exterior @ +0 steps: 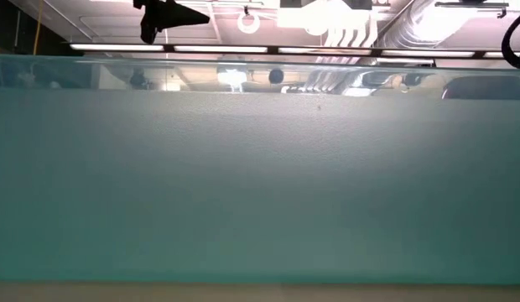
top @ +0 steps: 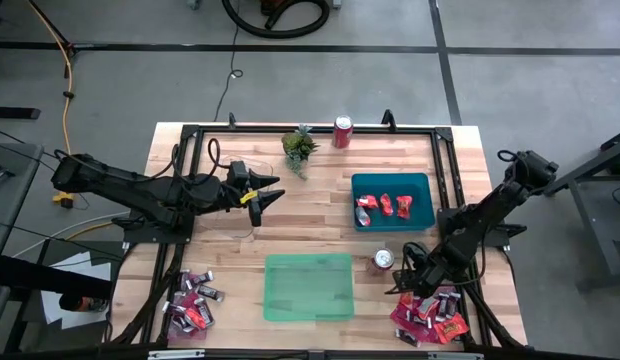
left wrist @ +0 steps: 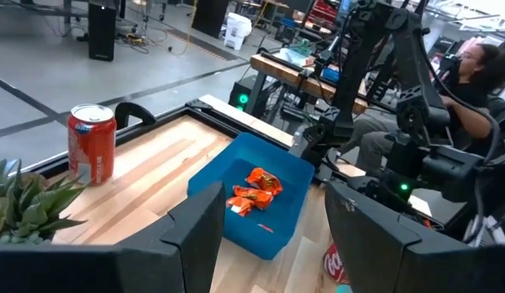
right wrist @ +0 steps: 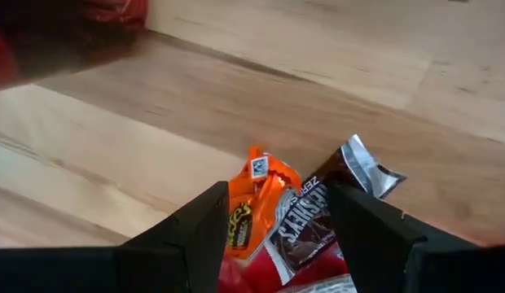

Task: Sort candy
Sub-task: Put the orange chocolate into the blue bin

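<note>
- Right gripper low over the candy heap at the table's front right corner, just beside a soda can standing there. Fingers apart, nothing between them; an orange packet and a brown-and-silver bar lie directly under the gap.
- Right heap: pink-red packets, red-orange ones, dark bars, jumbled together.
- Left heap: similar mix at the front left corner.
- Blue tray toward the right edge, mid-depth, holding several red-orange packets and one silvery piece.
- Green tray at the front edge, centre.
- Left gripper raised above the table's left-centre, fingers apart, holding nothing.
- Second soda can and small plant near the back edge.
- Person seated beyond the table, seen from the left wrist.
</note>
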Action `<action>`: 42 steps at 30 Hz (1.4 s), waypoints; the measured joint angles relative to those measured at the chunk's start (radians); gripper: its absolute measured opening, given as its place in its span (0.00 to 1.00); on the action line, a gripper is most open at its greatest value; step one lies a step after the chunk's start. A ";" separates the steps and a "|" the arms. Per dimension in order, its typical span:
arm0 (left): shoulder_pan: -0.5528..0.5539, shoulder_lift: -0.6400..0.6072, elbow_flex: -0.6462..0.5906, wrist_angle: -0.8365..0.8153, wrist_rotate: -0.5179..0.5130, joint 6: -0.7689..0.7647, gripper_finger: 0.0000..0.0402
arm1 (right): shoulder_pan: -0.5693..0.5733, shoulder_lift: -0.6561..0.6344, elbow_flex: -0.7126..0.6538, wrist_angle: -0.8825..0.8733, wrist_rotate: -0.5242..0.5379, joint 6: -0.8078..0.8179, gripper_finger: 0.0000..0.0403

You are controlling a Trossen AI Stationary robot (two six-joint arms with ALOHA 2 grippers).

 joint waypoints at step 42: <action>0.000 0.000 0.000 -0.006 -0.008 0.045 0.50 | 0.000 0.038 0.088 -0.092 0.025 -0.086 0.04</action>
